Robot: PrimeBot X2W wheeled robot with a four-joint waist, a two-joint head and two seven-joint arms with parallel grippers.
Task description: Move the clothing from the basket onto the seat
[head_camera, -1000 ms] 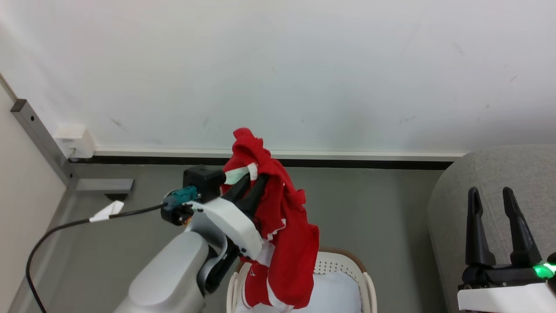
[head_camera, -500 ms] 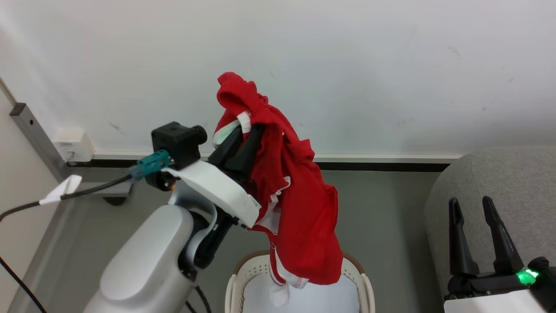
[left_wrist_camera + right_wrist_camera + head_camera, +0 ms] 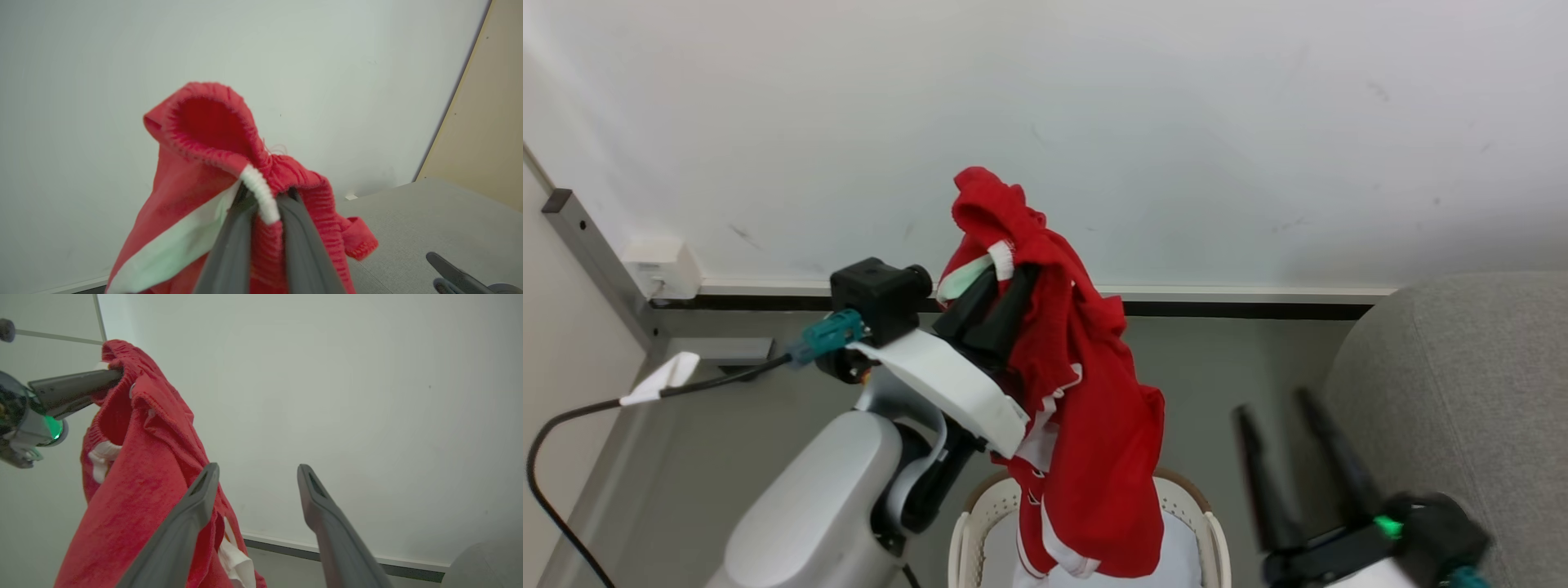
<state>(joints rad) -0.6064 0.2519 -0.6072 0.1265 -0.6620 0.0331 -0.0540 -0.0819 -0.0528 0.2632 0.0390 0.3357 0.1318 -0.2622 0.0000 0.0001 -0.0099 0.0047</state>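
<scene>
The left gripper (image 3: 1011, 278) is raised in front of the white wall (image 3: 1258, 122), its two dark fingers pinched narrowly on the red clothing (image 3: 1094, 441) near the ribbed, white-striped trim. In the head view the clothing hangs from that grip in a long red fold with white panels. Its lower end reaches down in front of the basket (image 3: 1213, 531), which stands on the grey floor (image 3: 1241, 359). Whether the hem touches the basket or hangs clear above it I cannot tell from this angle. A pale pad (image 3: 1184, 563) lies inside the basket. The sofa (image 3: 1462, 384) stands at the right, well apart from the clothing. The right gripper (image 3: 1272, 402) shows blurred before the sofa's edge, fingers spread.

The left wrist view gives what the head view does not. There the left gripper (image 3: 265, 196) is closed on a bunch of ribbed fabric, with a white cord-like trim lying across the fingertips. A loop of the clothing (image 3: 196, 163) stands up above them, and the grey sofa (image 3: 429, 220) lies behind.

The right wrist view shows the right gripper (image 3: 258, 469) wide and holding nothing, pointing up at the wall. The clothing (image 3: 143, 490) hangs just beside one of its fingers, gripped at the top by the left gripper (image 3: 114, 375).
</scene>
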